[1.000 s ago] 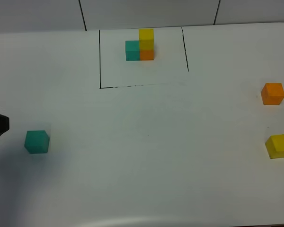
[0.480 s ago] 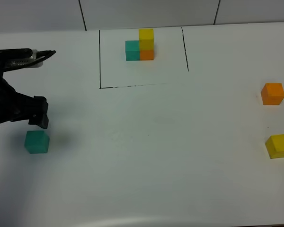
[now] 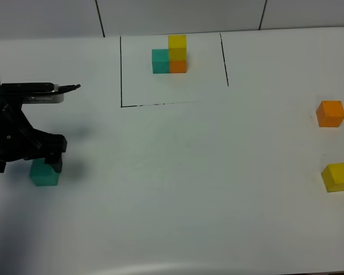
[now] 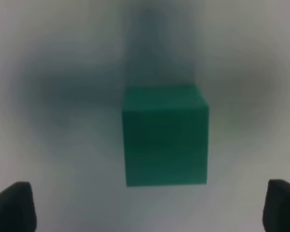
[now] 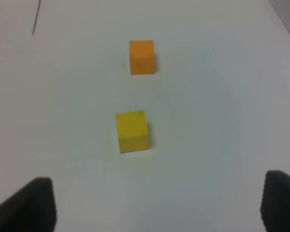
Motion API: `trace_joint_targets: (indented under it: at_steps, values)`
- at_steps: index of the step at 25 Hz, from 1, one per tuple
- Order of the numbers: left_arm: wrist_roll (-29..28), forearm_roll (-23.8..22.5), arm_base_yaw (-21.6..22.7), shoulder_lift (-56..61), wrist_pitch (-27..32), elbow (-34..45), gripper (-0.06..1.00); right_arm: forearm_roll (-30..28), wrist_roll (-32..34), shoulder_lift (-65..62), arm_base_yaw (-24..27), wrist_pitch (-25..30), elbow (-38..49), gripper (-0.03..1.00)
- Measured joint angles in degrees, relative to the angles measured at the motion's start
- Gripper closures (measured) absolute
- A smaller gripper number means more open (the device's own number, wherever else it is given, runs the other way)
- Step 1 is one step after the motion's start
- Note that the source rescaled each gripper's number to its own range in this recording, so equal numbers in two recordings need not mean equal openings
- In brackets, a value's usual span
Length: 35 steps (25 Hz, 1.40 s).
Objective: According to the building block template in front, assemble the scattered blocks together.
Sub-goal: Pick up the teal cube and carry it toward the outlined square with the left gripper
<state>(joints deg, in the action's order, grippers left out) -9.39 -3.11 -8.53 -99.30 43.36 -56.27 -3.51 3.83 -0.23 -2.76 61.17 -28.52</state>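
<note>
barely begun, with the left gripper point(image 4: 147, 208) spread wide over the small matte teal-green cube point(image 4: 165, 135), holding nothing (right gripper point(image 5: 159, 203) likewise), and the matte orange cube point(image 3: 331, 113) and matte yellow cube point(image 3: 338, 176) unplaced.

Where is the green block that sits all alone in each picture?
Exterior high: the lone green block sits near the left edge, partly under the left gripper.
Left wrist: it fills the middle, between the open fingertips.
Right wrist: not in it; only the orange block and yellow block show.
Shared landmark: the left gripper, beside it in both views.
</note>
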Motion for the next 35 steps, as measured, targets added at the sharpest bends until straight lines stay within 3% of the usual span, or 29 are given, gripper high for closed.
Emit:
trace_joint_targets:
  at_steps: [14, 16, 18, 21, 23, 24, 30, 35]
  values:
    - [-1.22, 0.21, 0.00, -7.43, -5.71, 0.21, -0.02, 0.00, 0.00, 0.00, 0.00, 0.00, 0.00, 0.24]
    - [-1.22, 0.21, 0.00, -7.56, -5.67, 0.31, 0.06, 0.00, 0.00, 0.00, 0.00, 0.00, 0.00, 0.24]
    - [-1.22, 0.21, 0.00, -7.56, -5.67, 0.31, 0.20, 0.00, 0.00, 0.00, 0.00, 0.00, 0.00, 0.24]
    - [-1.22, 0.21, 0.00, -7.56, -5.67, 0.31, 0.55, 0.00, 0.00, 0.00, 0.00, 0.00, 0.00, 0.24]
    - [-1.22, 0.21, 0.00, -7.56, -5.67, 0.31, 0.87, 0.00, 0.00, 0.00, 0.00, 0.00, 0.00, 0.24]
    - [-1.22, 0.21, 0.00, -7.56, -5.67, 0.31, 0.94, 0.00, 0.00, 0.00, 0.00, 0.00, 0.00, 0.24]
    - [1.14, 0.21, 0.00, -7.56, -3.94, -0.11, 0.94, 0.00, 0.00, 0.00, 0.00, 0.00, 0.00, 0.24]
    - [12.76, 0.21, -1.30, -7.56, 1.30, -2.99, 0.94, 0.00, 0.00, 0.00, 0.00, 0.00, 0.00, 0.24]
